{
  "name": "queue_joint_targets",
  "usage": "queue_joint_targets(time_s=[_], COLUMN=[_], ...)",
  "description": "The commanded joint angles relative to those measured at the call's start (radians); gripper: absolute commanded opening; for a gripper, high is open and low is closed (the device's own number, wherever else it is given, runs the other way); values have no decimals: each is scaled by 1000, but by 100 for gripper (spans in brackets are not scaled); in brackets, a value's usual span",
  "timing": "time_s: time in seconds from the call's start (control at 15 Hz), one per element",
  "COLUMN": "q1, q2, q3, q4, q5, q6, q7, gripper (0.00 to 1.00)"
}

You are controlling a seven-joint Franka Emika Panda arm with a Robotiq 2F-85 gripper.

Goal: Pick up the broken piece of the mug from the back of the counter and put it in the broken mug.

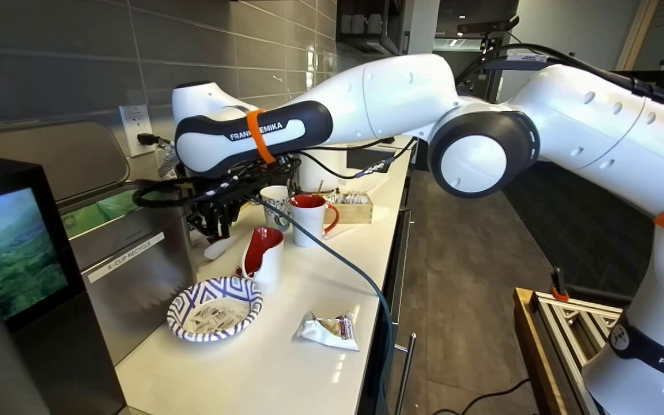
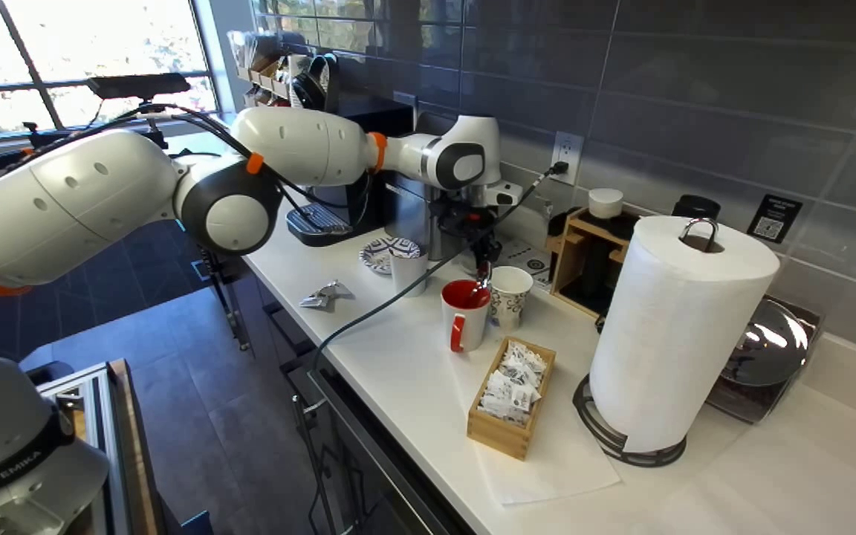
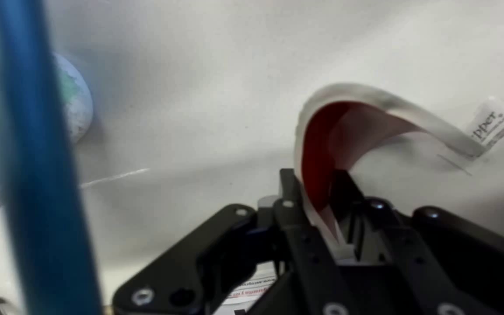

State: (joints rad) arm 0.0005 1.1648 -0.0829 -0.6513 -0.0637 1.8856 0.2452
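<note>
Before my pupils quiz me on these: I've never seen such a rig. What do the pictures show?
The machine is a white robot arm ending in a black, two-fingered claw. Two pictures come from cameras standing apart from it; the close-up comes from a wrist camera, looking past the claw.

On the pale counter are a broken mug, a whole red-and-white mug, a patterned paper cup, a patterned dish, a snack packet, a wooden box of sachets and a paper towel roll.

The claw pinches the broken piece of the mug, a curved shard, red inside and white outside. Whether it touches the counter, I can't tell.
</note>
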Motion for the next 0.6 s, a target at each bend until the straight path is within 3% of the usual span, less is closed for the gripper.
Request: queue_joint_targets(time_s=[0.0,0.33,0.47,0.53], q1=[-2,8,8,7], q2=[16,24,24,22], q3=[-8,-31,-35,-33], q4=[45,54,60,61], q5=[-2,-27,-26,-22], q6=[-59,-128,-143,-155], q7=[14,8,13,15], gripper=[1,2,36,41])
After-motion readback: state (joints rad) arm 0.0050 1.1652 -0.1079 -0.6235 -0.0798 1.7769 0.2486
